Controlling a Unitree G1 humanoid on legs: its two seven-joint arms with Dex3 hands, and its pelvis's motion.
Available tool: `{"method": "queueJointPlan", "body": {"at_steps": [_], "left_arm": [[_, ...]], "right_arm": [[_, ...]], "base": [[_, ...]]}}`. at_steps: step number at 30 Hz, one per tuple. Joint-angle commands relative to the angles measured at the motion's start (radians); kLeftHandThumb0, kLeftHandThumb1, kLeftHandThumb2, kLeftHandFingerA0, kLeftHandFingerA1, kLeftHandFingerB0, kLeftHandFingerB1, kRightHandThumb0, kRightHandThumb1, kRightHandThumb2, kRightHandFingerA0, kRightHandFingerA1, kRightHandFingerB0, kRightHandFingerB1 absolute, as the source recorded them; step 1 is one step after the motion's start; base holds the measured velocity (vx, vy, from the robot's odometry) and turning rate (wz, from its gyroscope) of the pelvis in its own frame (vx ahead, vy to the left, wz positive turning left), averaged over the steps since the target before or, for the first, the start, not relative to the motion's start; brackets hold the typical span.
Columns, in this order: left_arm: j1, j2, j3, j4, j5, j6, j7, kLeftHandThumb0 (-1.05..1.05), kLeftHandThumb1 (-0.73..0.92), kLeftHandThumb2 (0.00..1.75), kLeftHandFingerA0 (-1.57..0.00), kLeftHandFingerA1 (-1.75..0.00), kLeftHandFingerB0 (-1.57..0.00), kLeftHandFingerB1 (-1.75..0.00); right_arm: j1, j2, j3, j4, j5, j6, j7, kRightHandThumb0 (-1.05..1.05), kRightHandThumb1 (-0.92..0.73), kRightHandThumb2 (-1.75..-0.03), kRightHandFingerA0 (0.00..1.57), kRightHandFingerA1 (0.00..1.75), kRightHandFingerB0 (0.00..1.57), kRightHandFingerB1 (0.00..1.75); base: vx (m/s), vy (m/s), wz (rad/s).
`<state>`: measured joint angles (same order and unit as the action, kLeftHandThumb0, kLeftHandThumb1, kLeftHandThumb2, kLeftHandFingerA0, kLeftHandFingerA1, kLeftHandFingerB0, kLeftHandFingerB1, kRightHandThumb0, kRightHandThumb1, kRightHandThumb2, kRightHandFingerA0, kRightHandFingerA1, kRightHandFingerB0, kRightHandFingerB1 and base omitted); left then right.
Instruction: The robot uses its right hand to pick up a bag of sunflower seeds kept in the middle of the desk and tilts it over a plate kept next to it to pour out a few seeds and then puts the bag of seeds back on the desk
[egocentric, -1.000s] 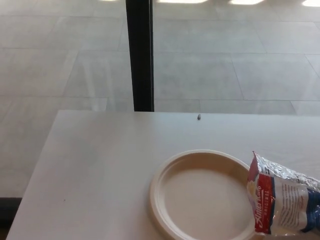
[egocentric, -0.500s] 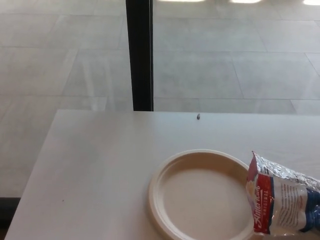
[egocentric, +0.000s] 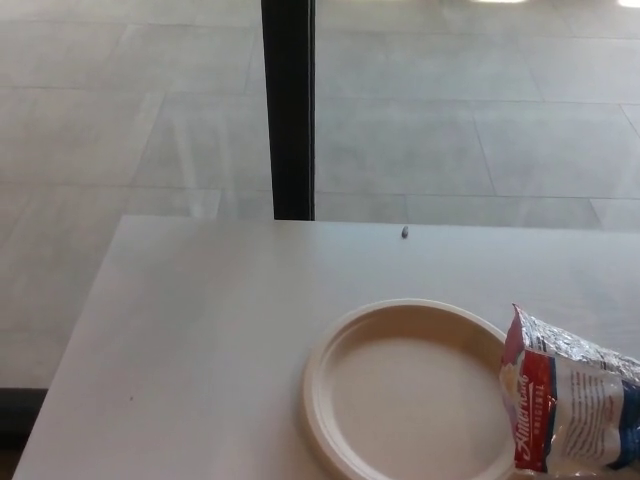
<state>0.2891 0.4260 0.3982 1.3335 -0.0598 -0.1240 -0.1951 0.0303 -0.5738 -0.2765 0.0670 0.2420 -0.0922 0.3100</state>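
Since neither hand shows, their state cannot be told; the sunflower seed bag lies on the surface, its open foil mouth overlapping the right rim of the empty paper plate. Probably light, crinkly and slippery, it wants pinching mid-body. Open room lies left; one stray seed sits near the far edge.

You have the opened red, white and blue bag of sunflower seeds lying at the desk's right, foil mouth overlapping the empty cream plate beside it.
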Motion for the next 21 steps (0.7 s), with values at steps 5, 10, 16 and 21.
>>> {"method": "queueJointPlan", "body": {"at_steps": [5,10,16,21], "left_arm": [[0.014,0.015,-0.004,0.000,-0.011,-0.038,-0.009,-0.80,0.61,0.97,-0.54,-0.62,-0.31,-0.49],[0.014,0.016,-0.006,-0.001,-0.005,-0.045,-0.007,-0.76,0.75,0.63,-0.66,-0.59,-0.38,-0.37],[0.008,0.016,0.005,0.004,-0.014,-0.033,-0.019,-0.74,0.76,0.63,-0.62,-0.53,-0.33,-0.36],[0.006,0.011,0.023,0.003,-0.029,-0.034,-0.022,-0.78,0.60,0.96,-0.60,-0.61,-0.36,-0.50]], "right_arm": [[-0.021,-0.064,0.135,0.049,-0.117,0.063,0.084,-0.87,-0.54,-0.96,0.00,0.10,0.00,0.15],[-0.055,-0.065,0.160,0.073,-0.148,0.083,0.086,-0.89,-0.54,-0.95,0.00,0.09,0.00,0.19],[-0.107,-0.074,0.189,0.131,-0.205,0.065,0.082,-0.91,-0.52,-0.79,0.00,0.18,0.00,0.14],[-0.136,-0.060,0.194,0.162,-0.214,0.054,0.084,-0.88,-0.53,-0.94,0.00,0.08,0.00,0.17]], "base": [[0.00,0.000,0.00],[0.00,0.000,0.00],[0.00,0.000,0.00],[0.00,0.000,0.00]]}}
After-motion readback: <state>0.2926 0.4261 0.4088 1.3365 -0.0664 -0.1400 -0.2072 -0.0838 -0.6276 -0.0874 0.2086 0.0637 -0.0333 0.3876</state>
